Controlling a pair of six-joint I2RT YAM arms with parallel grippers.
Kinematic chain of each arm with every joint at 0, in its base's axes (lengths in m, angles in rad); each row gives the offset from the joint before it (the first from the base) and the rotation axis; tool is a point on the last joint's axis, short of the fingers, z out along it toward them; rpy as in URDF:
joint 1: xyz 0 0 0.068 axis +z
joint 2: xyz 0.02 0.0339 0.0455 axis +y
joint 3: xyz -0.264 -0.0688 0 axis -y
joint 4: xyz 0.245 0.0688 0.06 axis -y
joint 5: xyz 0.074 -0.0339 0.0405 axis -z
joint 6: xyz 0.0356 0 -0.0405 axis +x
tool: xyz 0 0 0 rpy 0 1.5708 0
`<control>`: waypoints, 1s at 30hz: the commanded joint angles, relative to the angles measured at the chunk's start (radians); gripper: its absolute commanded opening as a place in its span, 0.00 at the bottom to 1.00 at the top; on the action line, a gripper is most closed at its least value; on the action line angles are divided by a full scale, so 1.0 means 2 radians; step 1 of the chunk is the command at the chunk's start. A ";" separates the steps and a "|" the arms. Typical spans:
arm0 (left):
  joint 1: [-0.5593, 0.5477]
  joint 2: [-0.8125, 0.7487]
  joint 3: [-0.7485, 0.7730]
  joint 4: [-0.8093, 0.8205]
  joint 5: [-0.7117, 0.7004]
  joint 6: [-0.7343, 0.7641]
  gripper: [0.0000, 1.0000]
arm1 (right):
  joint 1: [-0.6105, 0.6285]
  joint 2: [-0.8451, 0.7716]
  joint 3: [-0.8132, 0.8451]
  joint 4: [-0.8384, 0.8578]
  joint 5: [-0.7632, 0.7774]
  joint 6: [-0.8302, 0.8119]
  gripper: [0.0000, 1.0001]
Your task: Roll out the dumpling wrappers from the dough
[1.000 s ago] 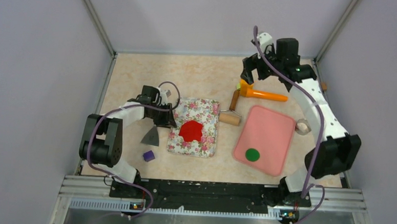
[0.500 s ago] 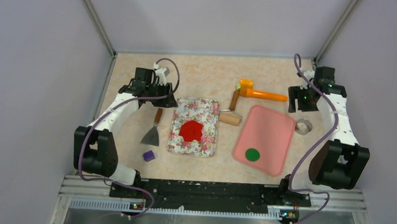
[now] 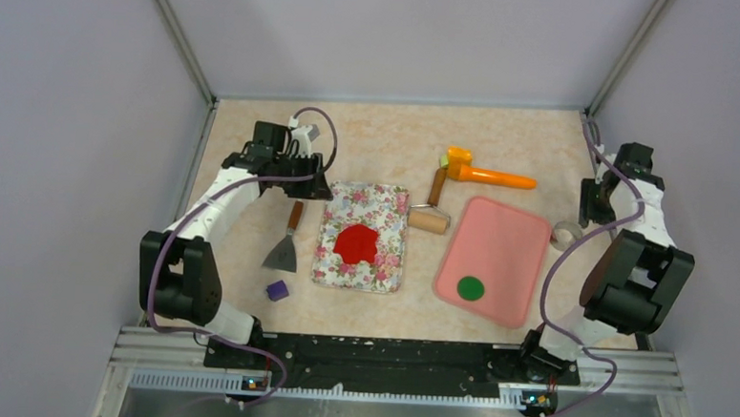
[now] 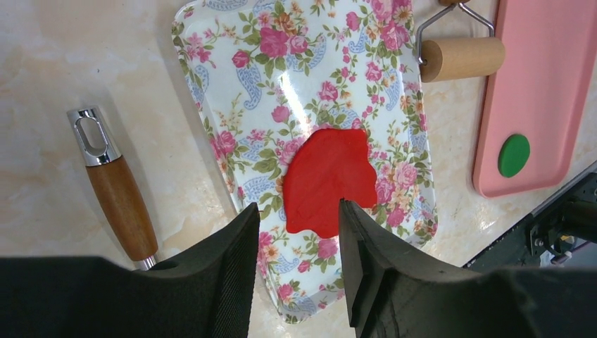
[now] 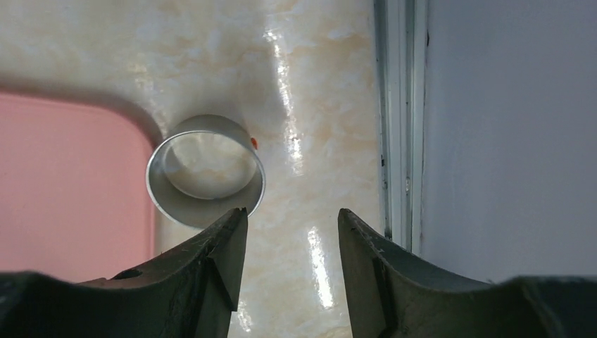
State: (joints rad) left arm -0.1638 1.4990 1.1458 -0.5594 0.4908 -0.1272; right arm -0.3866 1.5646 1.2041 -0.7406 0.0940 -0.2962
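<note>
Top external view: the flattened, ragged-edged red clay dough sheet lies on the flower-patterned rectangular tray. One finished dumpling wrapper, a small green round flat clay disc, rests on the pink rectangular tray. The small wooden roller lies between the trays.

The left gripper and right gripper both stand parted and empty. Rolling appears done and cutting is apparently the step in hand. The right gripper hangs just beside the short metal ring cutter, so the next move likely calls for straddling the ring's wall, then carrying it to the sheet.

A second ago the right arm was over the orange-handled tool. The left arm then covered the wooden-handled metal scraper, which now lies exposed.
</note>
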 commanded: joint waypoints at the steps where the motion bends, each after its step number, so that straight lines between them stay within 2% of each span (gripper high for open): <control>1: -0.002 0.004 0.030 -0.030 0.007 0.023 0.48 | -0.016 0.022 -0.003 0.042 -0.001 -0.010 0.51; 17: -0.002 0.006 0.029 -0.036 -0.002 0.033 0.47 | -0.041 0.096 -0.006 0.064 -0.064 0.007 0.43; 22: -0.002 0.002 0.025 -0.039 -0.005 0.039 0.47 | -0.041 0.113 0.003 0.059 -0.079 0.018 0.35; 26: -0.002 0.003 0.023 -0.036 -0.005 0.039 0.47 | -0.041 0.115 0.012 0.049 -0.083 0.016 0.22; 30: -0.002 0.007 0.022 -0.031 -0.002 0.037 0.47 | -0.041 0.099 0.022 0.032 -0.084 0.011 0.17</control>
State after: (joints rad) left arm -0.1646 1.5177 1.1877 -0.6373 0.4820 -0.0673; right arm -0.4587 1.7950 1.1912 -0.6491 -0.0555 -0.2760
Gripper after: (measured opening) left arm 0.472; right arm 0.201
